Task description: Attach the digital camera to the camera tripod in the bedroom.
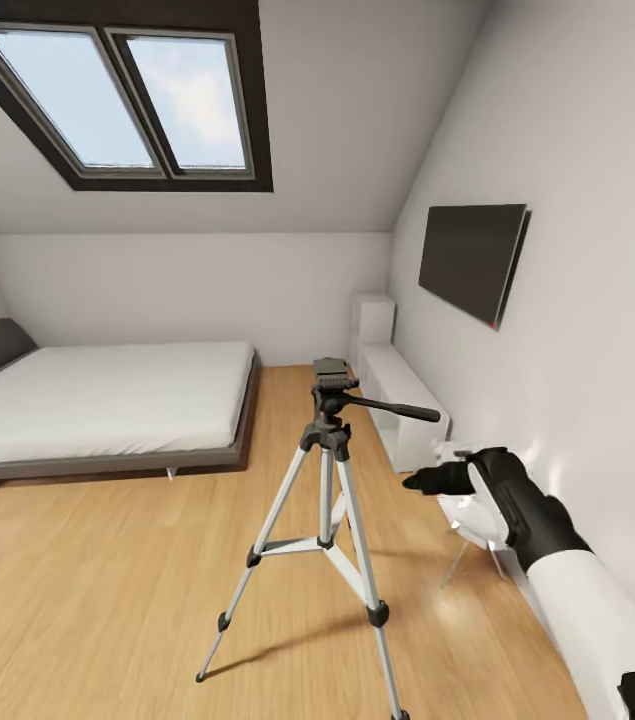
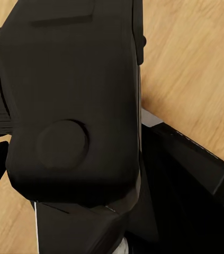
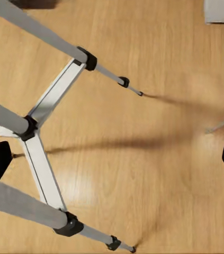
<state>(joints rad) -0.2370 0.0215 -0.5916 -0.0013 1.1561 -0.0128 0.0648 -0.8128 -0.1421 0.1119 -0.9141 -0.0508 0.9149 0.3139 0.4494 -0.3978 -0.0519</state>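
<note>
Right arm point(image 1: 547, 540) outstretched — jaws apart | camera tripod point(image 1: 329, 470) upright just beside | left jaws: cannot tell

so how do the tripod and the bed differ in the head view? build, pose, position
The camera tripod is tall and thin, silver legs with black joints and head; the bed is low and wide, white top on a dark frame. The tripod stands near the middle of the floor, close to the right gripper; the bed sits back against the left wall. The tripod's head is bare, with no camera on it. Both rest on the wood floor.
</note>
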